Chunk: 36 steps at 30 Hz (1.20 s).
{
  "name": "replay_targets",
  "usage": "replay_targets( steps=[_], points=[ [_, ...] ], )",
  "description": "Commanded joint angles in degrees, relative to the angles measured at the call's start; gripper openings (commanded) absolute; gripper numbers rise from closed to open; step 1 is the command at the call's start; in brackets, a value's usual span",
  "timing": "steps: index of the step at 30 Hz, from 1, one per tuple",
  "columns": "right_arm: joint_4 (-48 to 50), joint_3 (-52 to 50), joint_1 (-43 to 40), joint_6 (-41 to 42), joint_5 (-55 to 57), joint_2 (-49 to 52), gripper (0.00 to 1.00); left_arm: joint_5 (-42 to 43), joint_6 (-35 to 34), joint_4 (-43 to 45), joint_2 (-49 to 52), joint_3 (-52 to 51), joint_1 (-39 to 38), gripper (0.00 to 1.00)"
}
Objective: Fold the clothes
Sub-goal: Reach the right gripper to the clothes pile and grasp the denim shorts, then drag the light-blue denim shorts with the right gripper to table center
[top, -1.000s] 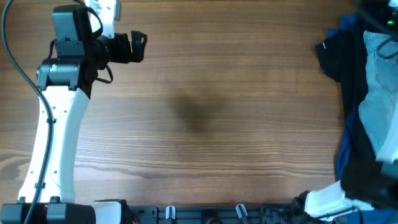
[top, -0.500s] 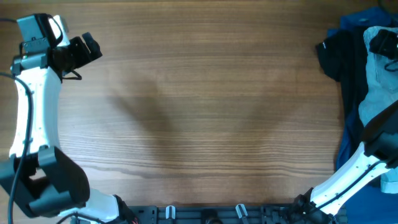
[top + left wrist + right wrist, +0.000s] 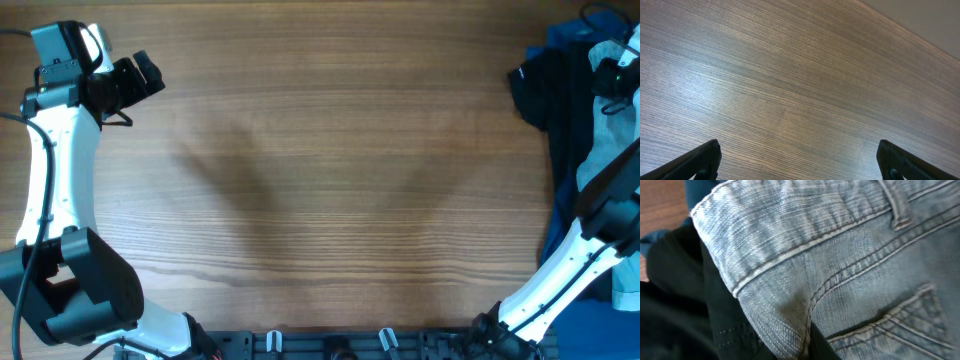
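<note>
The wooden table (image 3: 320, 180) carries a heap of fabric at its right edge. In the heap, a black garment (image 3: 535, 90) spreads leftward onto the wood, and royal blue fabric (image 3: 562, 40) shows at the far end and again along the near right side. The denim shorts (image 3: 600, 120) lie on top of this heap, against the right border of the overhead view. The right arm rises from the near right corner and crosses over the pile, covering part of the shorts. The right gripper (image 3: 618, 78) sits over the far part of the denim, and its fingers are nearly closed. Its wrist camera is filled with the waistband (image 3: 790, 235), a belt loop (image 3: 897, 205) and a stitched pocket corner (image 3: 900, 325), the black cloth tucked underneath at the left. The left gripper (image 3: 140, 80) hovers at the far left corner, well apart from the pile, its fingers (image 3: 695, 162) spread wide with nothing between them.
</note>
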Motion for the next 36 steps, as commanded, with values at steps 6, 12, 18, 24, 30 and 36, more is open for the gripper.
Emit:
replay_targets(
  steps=[6,12,18,24,30,36],
  points=[
    [-7.6,0.9,15.4,5.2,-2.9,-11.1,0.07,0.5,-0.5,0.2,0.1,0.8,0.1,1.00],
    [-7.4,-1.0,42.0,17.6,-9.3,-7.5,0.12,-3.4,-0.5,0.2,0.1,0.8,0.2,1.00],
    [6.4,-1.4,64.1,22.7,-7.1,4.4,0.12,-3.4,-0.5,0.2,0.1,0.8,0.2,1.00],
    [8.1,-0.2,71.0,18.2,-3.1,3.7,0.73,-3.4,-0.5,0.2,0.1,0.8,0.2,1.00],
    [-3.7,0.4,59.7,14.7,-17.0,-12.0,0.88,-3.3,-0.3,0.2,0.1,0.8,0.1,1.00],
    [-31.0,-0.4,39.1,17.6,-7.2,-16.7,0.54,5.7,-0.3,3.0,0.9,0.8,-4.5,1.00]
  ],
)
